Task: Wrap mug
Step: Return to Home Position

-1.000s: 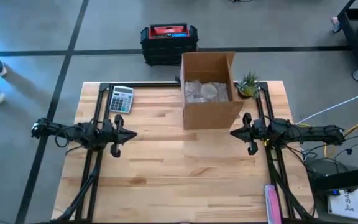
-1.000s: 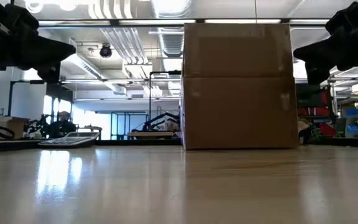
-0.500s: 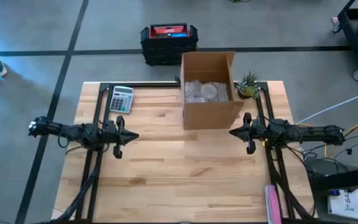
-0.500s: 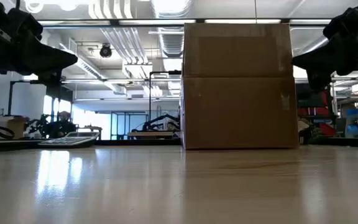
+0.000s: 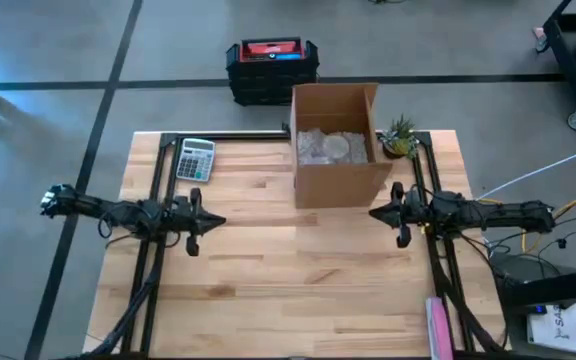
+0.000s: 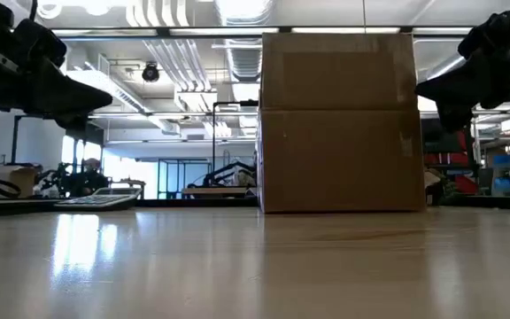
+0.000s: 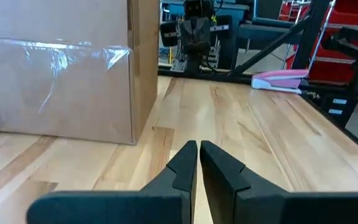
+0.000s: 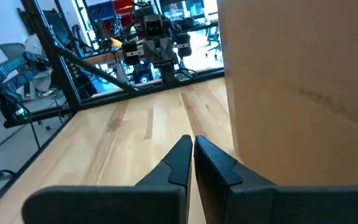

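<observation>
Wrapped mug [image 5: 333, 147] sits inside the box [image 5: 338, 186] at 12 o'clock on the worktop [image 5: 288, 285]; only parking looks left. Left arm [image 5: 138, 213] at 9 o'clock and right arm [image 5: 468, 212] at 3 o'clock hover, jaws clenched, empty. Calculator [image 5: 195, 159] at 11 o'clock, plant [image 5: 400, 136] at 1 o'clock; nothing blocks the retreat

Box [image 5: 338, 183] brown; wrapped bundle [image 5: 332, 147] inside clear, bubbled; table [image 5: 288, 270] pale wood planks; calculator [image 5: 195, 159] grey.

Grey taped floor [image 5: 168, 40]; ceiling ducts [image 6: 180, 58]; strip lights [image 6: 193, 31]
</observation>
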`<state>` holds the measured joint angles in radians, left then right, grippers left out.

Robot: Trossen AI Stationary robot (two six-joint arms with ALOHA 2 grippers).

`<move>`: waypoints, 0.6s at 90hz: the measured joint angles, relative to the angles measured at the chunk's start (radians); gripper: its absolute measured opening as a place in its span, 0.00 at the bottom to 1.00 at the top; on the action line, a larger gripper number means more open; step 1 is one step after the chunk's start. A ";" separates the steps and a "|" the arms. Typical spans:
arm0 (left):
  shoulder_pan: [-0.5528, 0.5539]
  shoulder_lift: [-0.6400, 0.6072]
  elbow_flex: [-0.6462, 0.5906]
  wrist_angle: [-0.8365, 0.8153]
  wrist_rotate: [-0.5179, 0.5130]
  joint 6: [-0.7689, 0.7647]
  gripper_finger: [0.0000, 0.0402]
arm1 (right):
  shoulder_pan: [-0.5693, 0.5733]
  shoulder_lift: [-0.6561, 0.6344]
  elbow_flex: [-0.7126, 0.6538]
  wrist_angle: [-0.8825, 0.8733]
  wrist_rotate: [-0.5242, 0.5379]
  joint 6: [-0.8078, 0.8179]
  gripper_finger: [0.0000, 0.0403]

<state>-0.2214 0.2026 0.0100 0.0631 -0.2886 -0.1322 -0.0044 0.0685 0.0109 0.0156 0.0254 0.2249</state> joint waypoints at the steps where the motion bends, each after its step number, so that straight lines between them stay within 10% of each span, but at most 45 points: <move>1: 0.000 0.002 0.000 0.000 0.000 0.000 0.02 | 0.000 0.000 0.000 0.000 0.000 0.000 0.01; 54: 0.000 0.078 0.009 0.002 0.000 0.000 0.02 | 0.000 0.000 0.000 -0.001 0.000 0.000 0.01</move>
<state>-0.2214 0.2802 0.0187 0.0650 -0.2890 -0.1324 -0.0044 0.0685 0.0109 0.0144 0.0254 0.2249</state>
